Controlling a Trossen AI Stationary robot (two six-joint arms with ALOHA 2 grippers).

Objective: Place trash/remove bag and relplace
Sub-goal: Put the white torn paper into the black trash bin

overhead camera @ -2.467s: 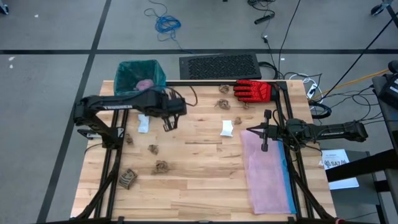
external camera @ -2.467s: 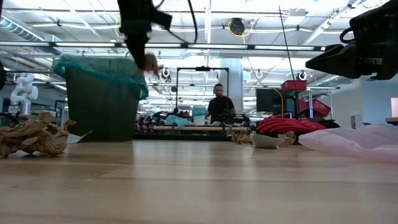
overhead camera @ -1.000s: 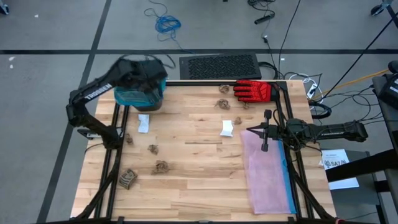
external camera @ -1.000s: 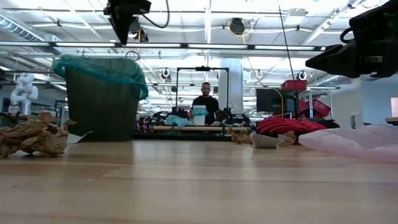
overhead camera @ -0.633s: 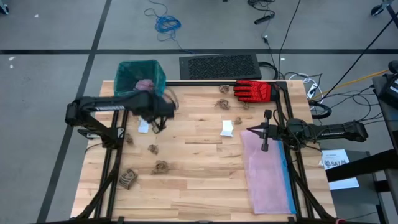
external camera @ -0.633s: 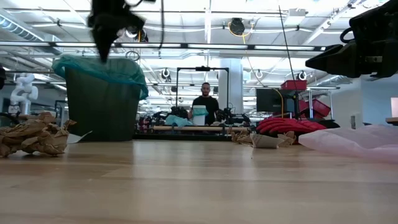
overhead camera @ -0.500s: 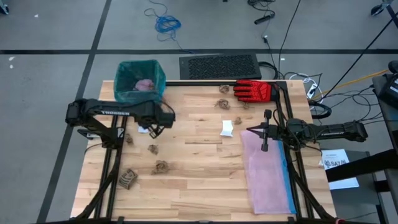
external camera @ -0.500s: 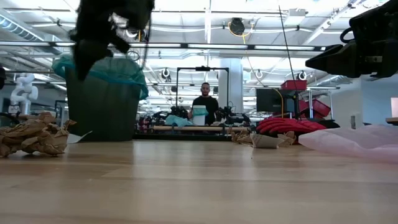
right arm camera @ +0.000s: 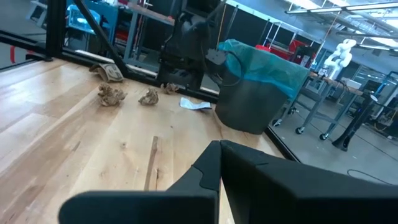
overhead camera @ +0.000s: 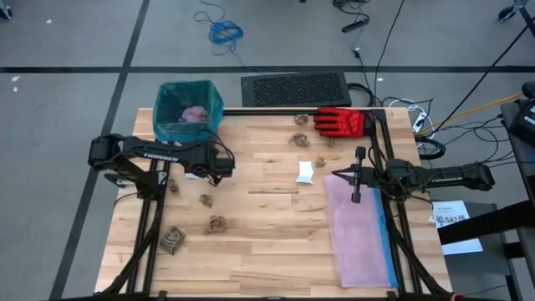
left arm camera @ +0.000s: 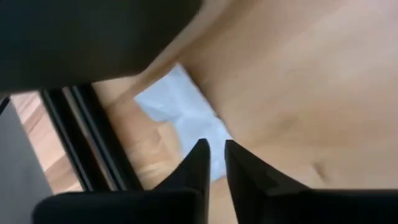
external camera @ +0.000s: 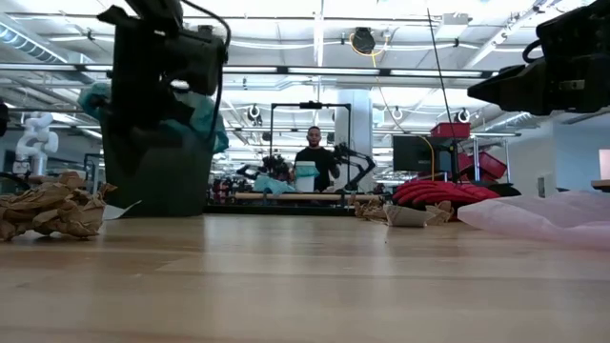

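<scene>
Just beneath the narrowly parted left claw (left arm camera: 213,152), white scrap (left arm camera: 186,115), long axis toward the table edge.

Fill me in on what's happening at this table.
The robot is clearing trash into the bin, lined with a teal bag. The left hand hangs just above a white scrap near the bin, fingers nearly together, holding nothing. A purple wad is already in the bin. Brown wads are still scattered on the table. The right hand waits shut over a pink bag, beside a red glove.
</scene>
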